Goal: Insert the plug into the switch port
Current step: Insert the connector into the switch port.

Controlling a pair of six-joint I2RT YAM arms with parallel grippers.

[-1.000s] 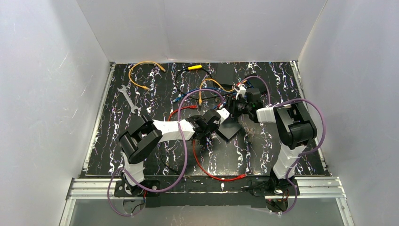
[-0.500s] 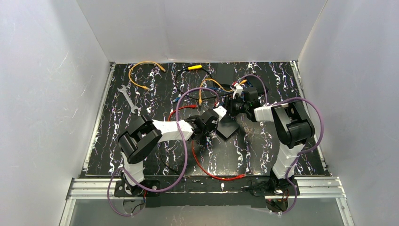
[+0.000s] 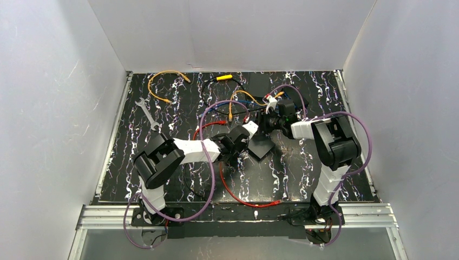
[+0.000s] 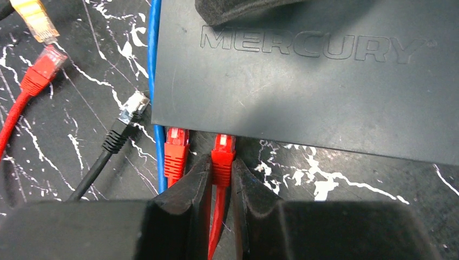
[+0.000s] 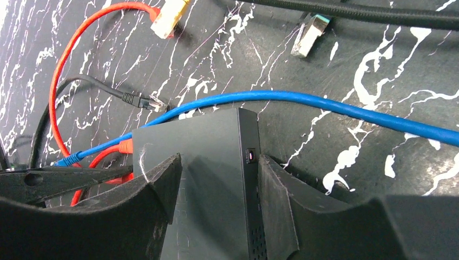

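Observation:
The dark grey switch (image 4: 303, 92) lies flat on the black marbled table, marked MERCURY on top. My left gripper (image 4: 221, 165) is shut on a red plug (image 4: 223, 151), whose tip sits under the switch's near edge at a port. A second red plug (image 4: 176, 149) sits in the port to its left. My right gripper (image 5: 219, 160) stands open over the switch (image 5: 205, 135): one finger (image 5: 162, 184) lies above the top face, the other (image 5: 276, 189) rests against the side. From above, both grippers meet at the switch (image 3: 262, 146), left gripper (image 3: 246, 143) and right gripper (image 3: 269, 123).
Loose beside the switch lie a blue cable (image 4: 155, 65), a black cable's plug (image 4: 127, 111), a yellow plug (image 4: 35, 16) and another red plug (image 4: 40, 70). Farther back are an orange cable (image 3: 162, 81), a wrench (image 3: 147, 114) and a black cable with a yellow sleeve (image 3: 223, 77).
Both grippers and the switch have shifted slightly left and toward the back of the table. The right jaws have narrowed a little.

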